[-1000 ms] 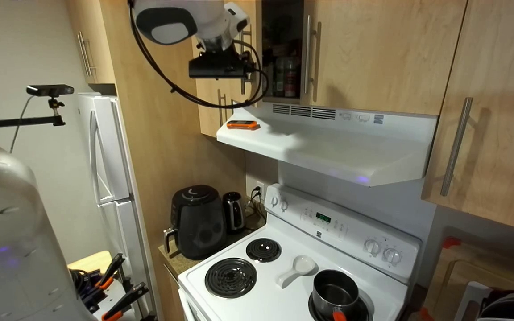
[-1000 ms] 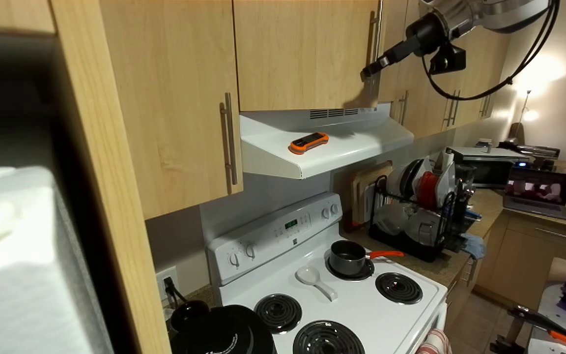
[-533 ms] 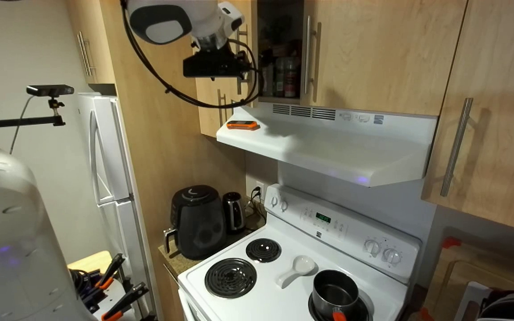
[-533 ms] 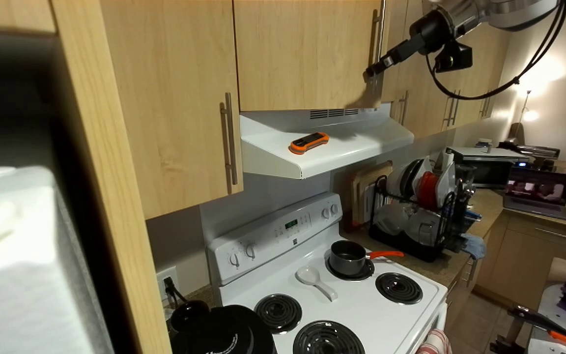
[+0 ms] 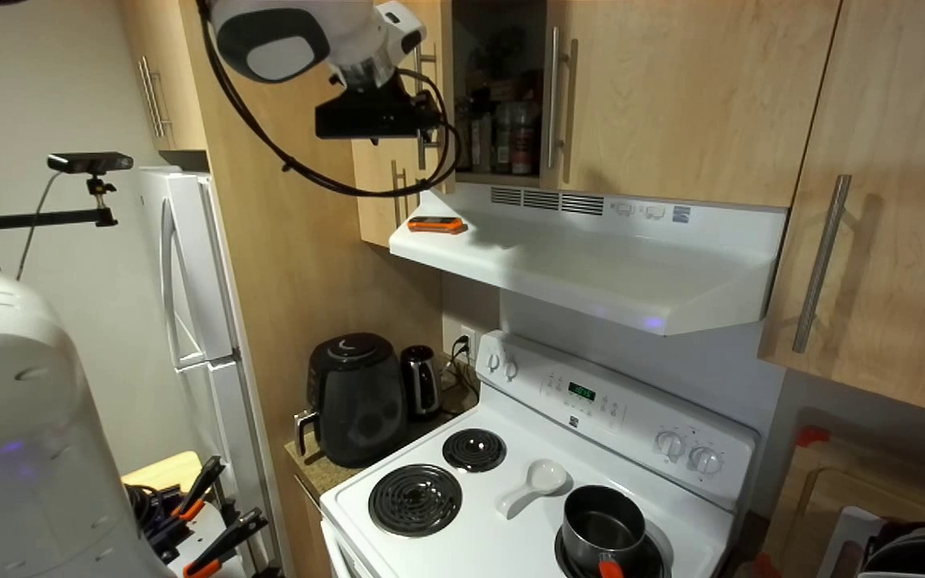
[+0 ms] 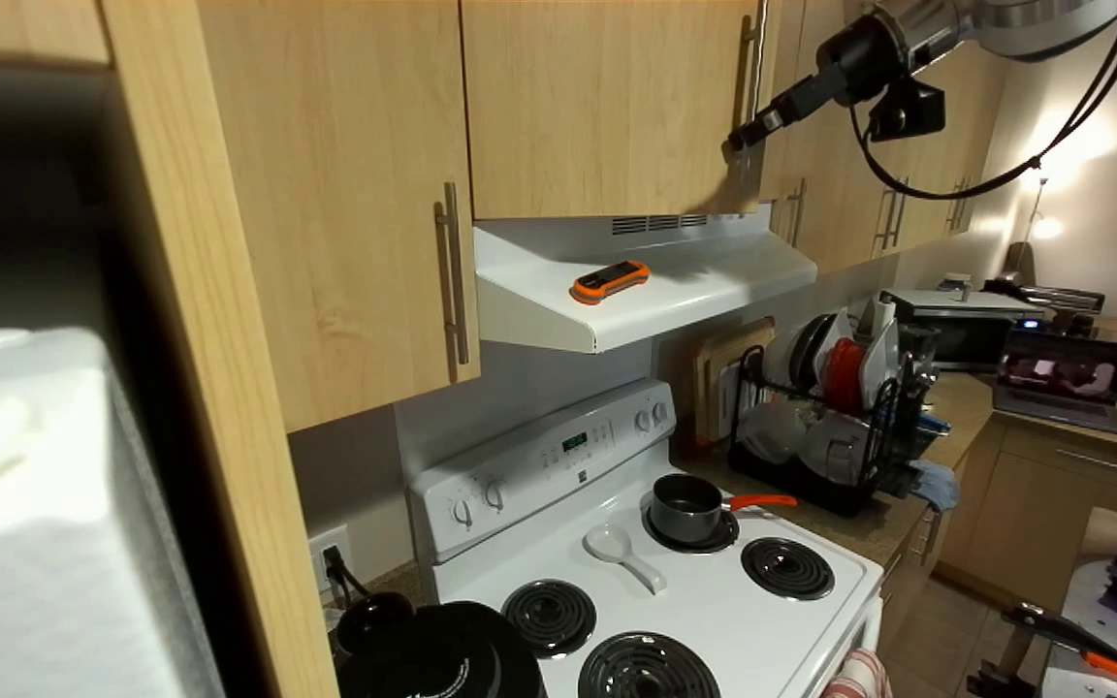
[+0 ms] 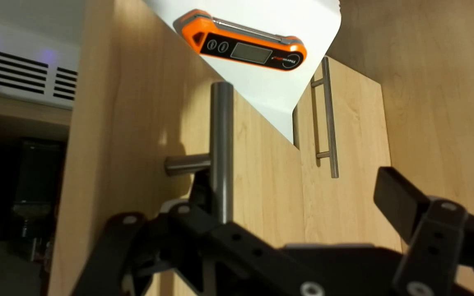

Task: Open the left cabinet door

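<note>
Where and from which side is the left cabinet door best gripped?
I would probably hold the left cabinet door at the middle of its bar handle, coming from the free-edge side: the bar stands off the door near that edge, so a finger fits behind. The open gripper has one there.

Arm point(image 5: 17, 385): casing white, smooth and rounded, with shallow oval recesses; from where I stand it catches a violet glint. Upper segment carries a dark grey rounded patch point(image 5: 270, 27) with a paler oval inset point(image 5: 280, 58). Silver metal collar point(image 6: 925, 31). Past that, all black: a boxy housing point(image 6: 908, 109) and the gripper point(image 7: 300, 195), with angular links, blocky fingertips point(image 7: 399, 201), round silver screw heads point(image 7: 312, 289). Black cables point(image 6: 956, 197) form a loose loop, small tie partway.
</note>
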### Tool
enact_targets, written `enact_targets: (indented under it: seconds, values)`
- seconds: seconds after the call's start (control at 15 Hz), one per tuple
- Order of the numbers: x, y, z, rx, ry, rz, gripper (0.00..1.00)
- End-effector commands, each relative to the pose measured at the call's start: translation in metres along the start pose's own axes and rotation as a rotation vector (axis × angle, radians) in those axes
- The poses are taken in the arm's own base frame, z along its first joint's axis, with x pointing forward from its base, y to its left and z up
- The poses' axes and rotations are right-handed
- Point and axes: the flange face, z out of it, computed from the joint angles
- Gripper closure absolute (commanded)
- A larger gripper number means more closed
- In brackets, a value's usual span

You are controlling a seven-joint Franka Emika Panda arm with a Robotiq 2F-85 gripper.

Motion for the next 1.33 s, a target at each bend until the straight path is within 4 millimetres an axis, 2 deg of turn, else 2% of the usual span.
enact_targets:
  seconds: [0.0,0.53,1.27]
  values:
    - [-0.020,-0.042,-0.016,0.136,-0.049,-0.022,0.00]
    - [-0.020,-0.064,-0.023,0.117,-0.032,-0.027,0.00]
    - [-0.016,-0.117,-0.017,0.041,-0.008,-0.007,0.00]
